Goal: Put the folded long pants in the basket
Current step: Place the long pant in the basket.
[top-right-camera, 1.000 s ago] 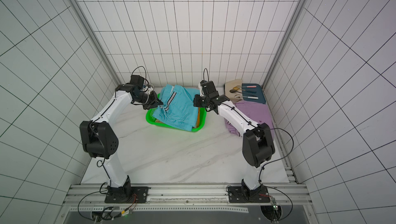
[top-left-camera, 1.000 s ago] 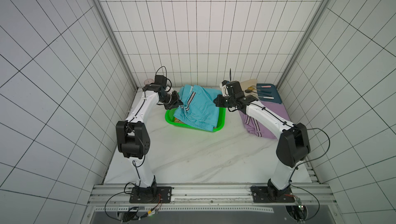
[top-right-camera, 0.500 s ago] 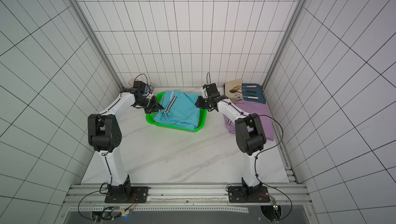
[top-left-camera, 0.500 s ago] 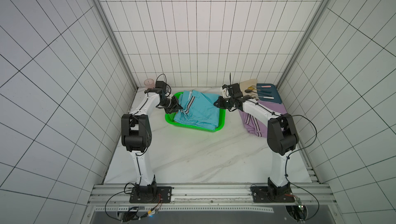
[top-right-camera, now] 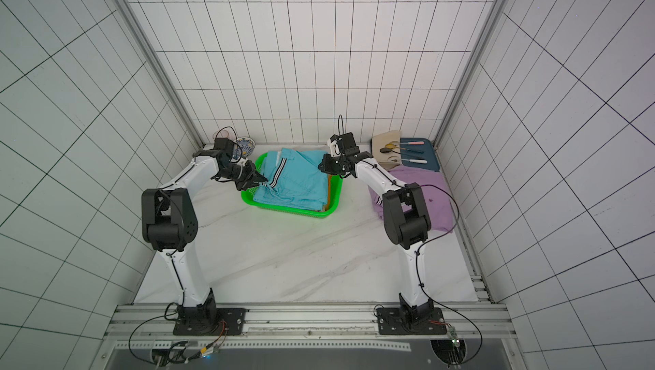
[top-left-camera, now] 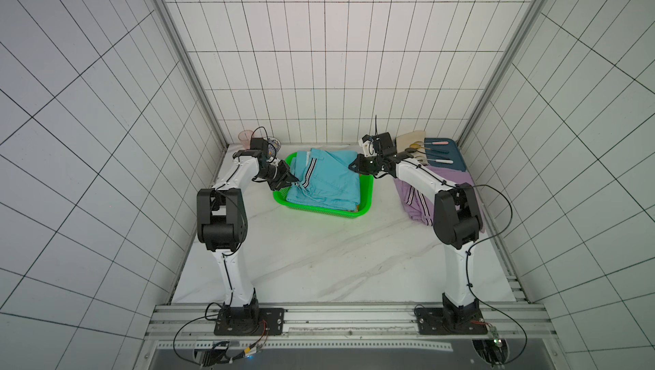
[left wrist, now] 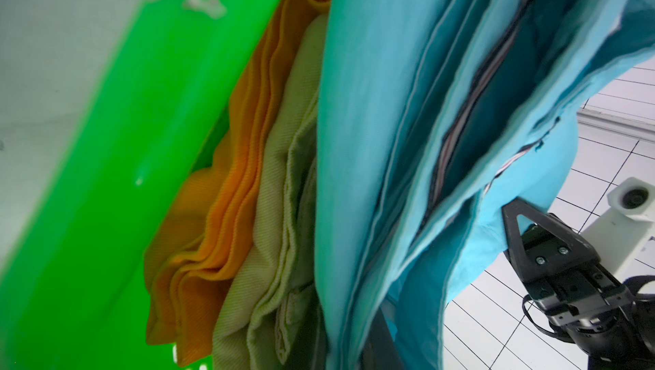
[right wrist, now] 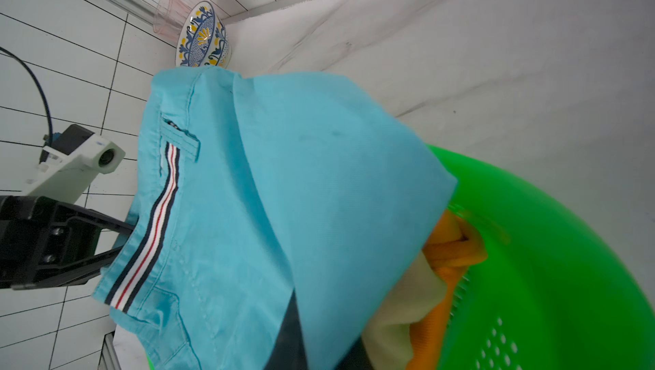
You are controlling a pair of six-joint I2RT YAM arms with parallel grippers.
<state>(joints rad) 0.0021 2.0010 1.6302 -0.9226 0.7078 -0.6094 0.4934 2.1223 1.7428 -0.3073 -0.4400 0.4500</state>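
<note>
We must lower the light blue pants [top-left-camera: 329, 177] level into the basket [top-left-camera: 312, 207] (left gripper [top-left-camera: 293, 184] nine o'clock, right gripper [top-left-camera: 352, 165] two, both clamped on them).

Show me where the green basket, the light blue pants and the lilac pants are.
green basket [top-left-camera: 319, 210]: in a top view, on its near wall.
light blue pants [top-left-camera: 329, 180]: in a top view, on the middle of the top fold.
lilac pants [top-right-camera: 437, 198]: in a top view, on its open upper surface.
</note>
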